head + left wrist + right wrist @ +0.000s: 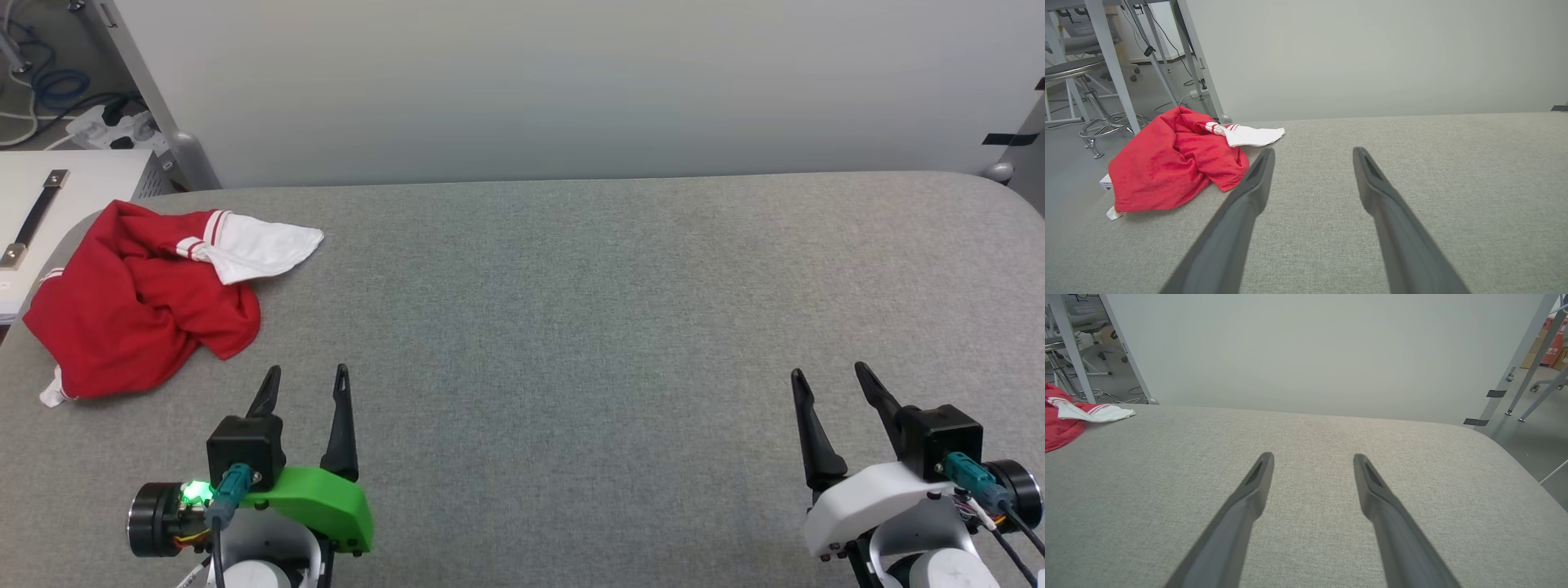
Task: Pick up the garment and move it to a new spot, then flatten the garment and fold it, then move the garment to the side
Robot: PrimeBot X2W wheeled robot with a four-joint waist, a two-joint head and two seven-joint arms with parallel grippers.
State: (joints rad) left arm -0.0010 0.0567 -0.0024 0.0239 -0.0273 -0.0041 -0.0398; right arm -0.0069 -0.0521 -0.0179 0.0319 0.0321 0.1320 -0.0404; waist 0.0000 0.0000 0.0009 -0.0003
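Note:
The garment (139, 314) lies crumpled at the far left of the grey table, red with one white sleeve (265, 249) spread to its right; its chest lettering is hidden in the folds. In the left wrist view the garment (1167, 163) sits ahead and to the left of my fingers. Its edge also shows at the far left of the right wrist view, garment (1061, 424). My left gripper (309, 376) stands open just below and right of the heap, apart from it, empty. My right gripper (829, 374) is open and empty at the lower right, far from the cloth.
The grey fabric-covered table (571, 327) ends against a pale wall at the back and rounds off at the right corner (1502, 441). A white cabinet with a dark handle (33, 216) stands past the left edge. Metal frame legs and a stool (1094, 122) stand beyond.

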